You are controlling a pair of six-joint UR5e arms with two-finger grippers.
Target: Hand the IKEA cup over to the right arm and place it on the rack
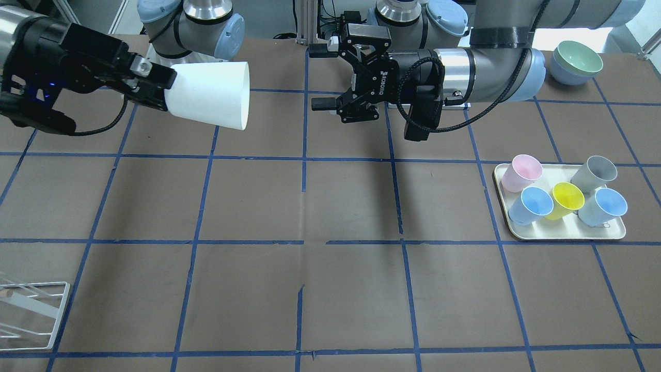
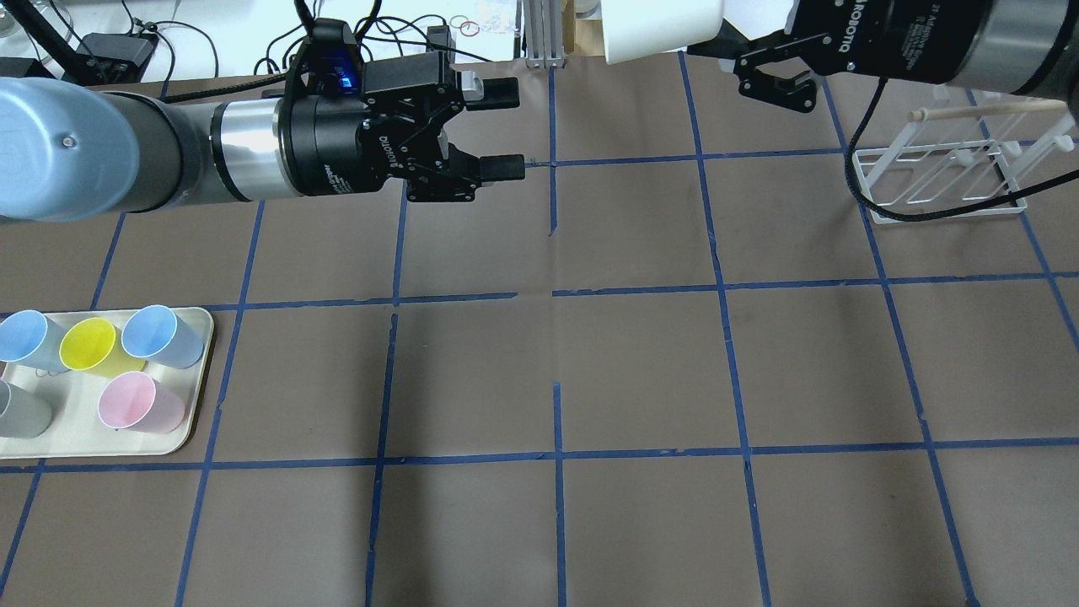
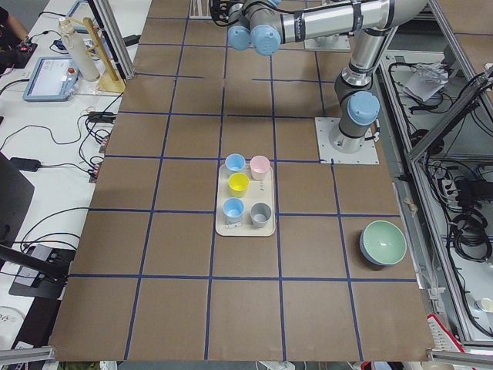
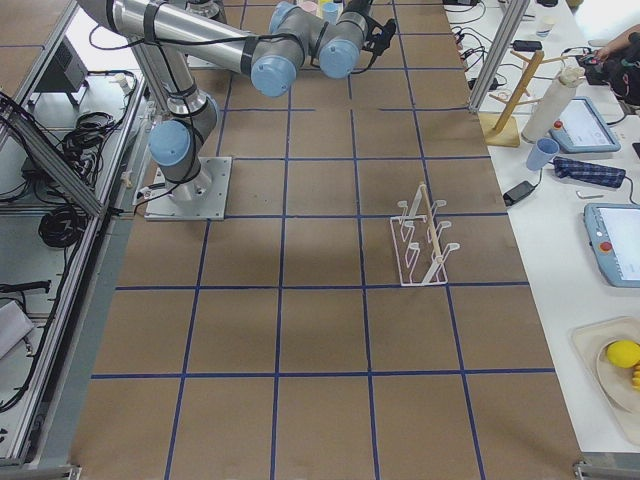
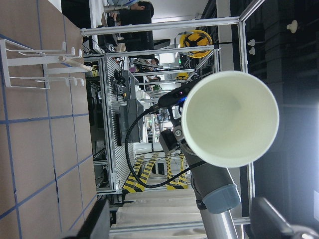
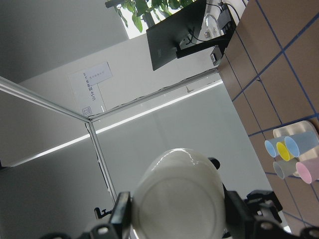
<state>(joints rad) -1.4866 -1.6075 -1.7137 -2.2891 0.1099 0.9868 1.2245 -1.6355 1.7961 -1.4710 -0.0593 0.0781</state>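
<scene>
**Over the worktop, the cup hangs in the right tool alone**

At the far left of the front-facing view, low in the corner, the rack [image 1: 31,310] stands on the worktop [image 1: 330,206] with nothing on it, well apart from the arms. Above and a little further along, the right tool [image 1: 166,92] is closed on the narrow base end of the IKEA cup [image 1: 209,95]. The right wrist view shows a finger on either side of the base. The cup lies on its side in the air, clear of the worktop, with its open mouth turned toward the other arm.

By its look the cup is light, thin-walled plastic: smooth, likely a bit slippery, and easy to squash near the rim. The base is probably its stiffest part, so the present hold looks sensible. A modest squeeze should be enough, and the taper suggests keeping that grip low on the wall. The hand-over reads as done, and the carry to the rack is yet to come.

Further right, at centre, the left tool [image 1: 321,77] stands spread wide and empty, touching nothing, with a clear gap between it and the cup's mouth.

On the right, a cream tray [image 1: 560,235] holds pink, blue, yellow and grey cups, and stacked bowls [image 1: 576,62] sit beyond it.
</scene>
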